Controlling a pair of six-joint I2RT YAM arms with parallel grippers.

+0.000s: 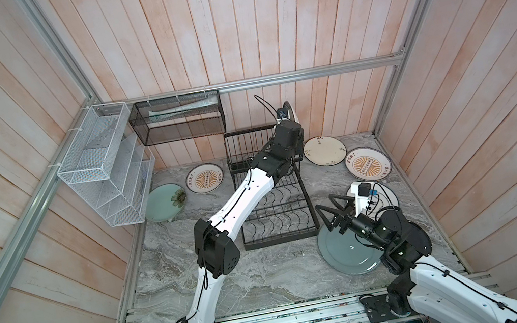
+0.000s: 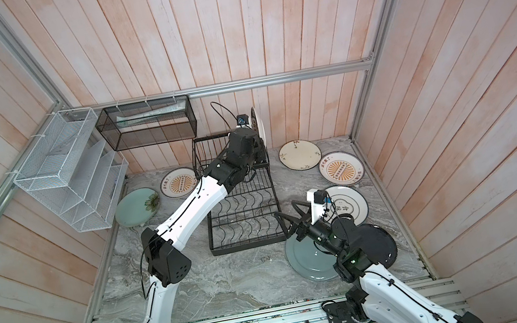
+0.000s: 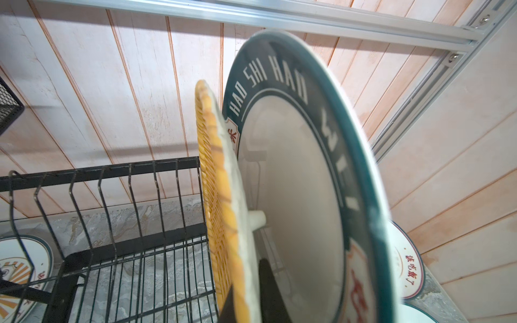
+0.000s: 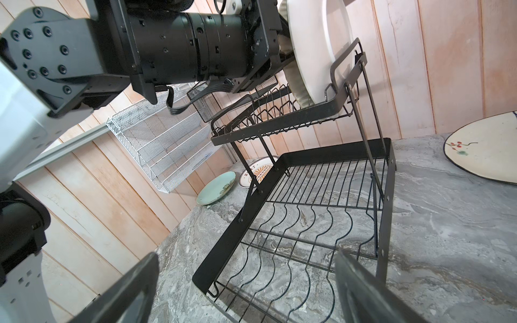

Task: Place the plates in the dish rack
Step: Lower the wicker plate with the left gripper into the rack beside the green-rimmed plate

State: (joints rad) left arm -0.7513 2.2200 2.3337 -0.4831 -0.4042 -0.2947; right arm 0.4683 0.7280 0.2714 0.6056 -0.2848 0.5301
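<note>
Left claw [image 3: 247, 282] — pinches woven-textured yellow plate [image 3: 215, 181] | right claw [image 4: 246, 256] — jaws spread wide

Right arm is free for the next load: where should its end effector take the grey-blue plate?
Probably by its rim, coming in low from the left in both top views. The grey-blue plate lies flat, so only the raised lip gives a hold; the dish rack stands close behind its far edge and a black plate adjoins its right.
</note>
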